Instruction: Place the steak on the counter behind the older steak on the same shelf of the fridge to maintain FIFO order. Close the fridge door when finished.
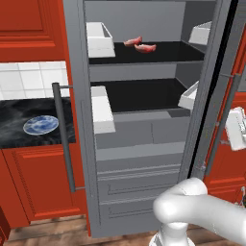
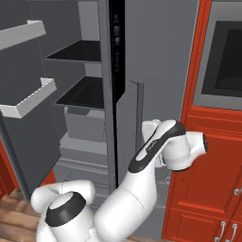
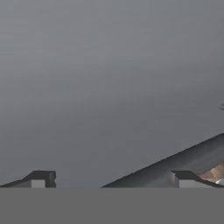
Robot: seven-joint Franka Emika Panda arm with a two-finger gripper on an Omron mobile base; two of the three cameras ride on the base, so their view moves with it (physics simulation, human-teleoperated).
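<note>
The grey fridge (image 1: 139,144) stands with both doors open. Two near-identical pink steaks lie close together on its upper black shelf (image 1: 168,52). One steak (image 1: 133,42) is further back. The other steak (image 1: 146,47) is just in front and to its right. I cannot tell which is the older one. My gripper (image 3: 113,181) is open, its dark fingertips (image 3: 42,178) wide apart with nothing between them, close to a flat grey surface. My arm (image 2: 158,146) reaches to the outer face of the right door (image 2: 156,56), beside its bar handle (image 2: 140,111).
The black marble counter (image 1: 19,113) left of the fridge carries a blue patterned plate (image 1: 41,124). The left door (image 1: 75,96) swings out with a long bar handle (image 1: 64,139) and white bins (image 1: 100,39). Red cabinets flank the fridge, and an oven (image 2: 224,56) sits on the right.
</note>
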